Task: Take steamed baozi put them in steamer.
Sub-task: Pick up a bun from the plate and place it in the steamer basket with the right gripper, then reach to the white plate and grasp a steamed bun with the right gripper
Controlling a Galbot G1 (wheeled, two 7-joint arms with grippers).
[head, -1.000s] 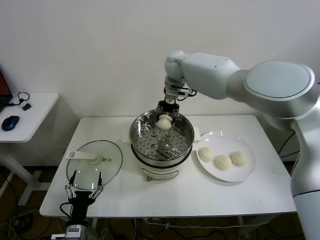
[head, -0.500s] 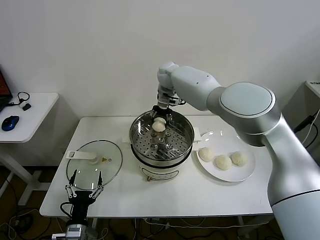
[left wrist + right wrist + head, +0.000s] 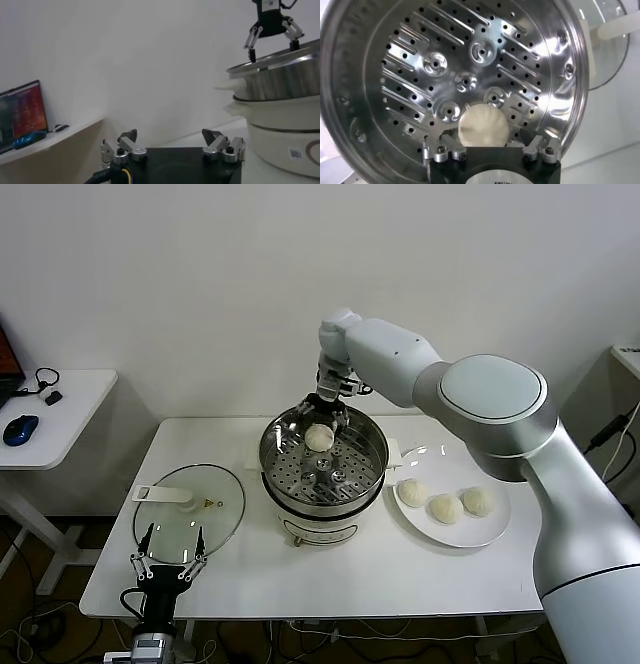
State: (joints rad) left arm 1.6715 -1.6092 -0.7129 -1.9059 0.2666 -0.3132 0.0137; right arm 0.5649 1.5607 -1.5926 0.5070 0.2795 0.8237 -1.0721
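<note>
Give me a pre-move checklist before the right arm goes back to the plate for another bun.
1. Right gripper open above the steamer: ok.
2. Released baozi lying on the perforated tray, clear of the fingers: ok.
3. Three baozi waiting on the plate: ok.
4. Glass lid off the steamer, flat on the table: ok.
5. Left gripper open, parked at the near table edge by the lid: ok.
6. Baozi fully settled, not rolling: cannot tell.
</note>
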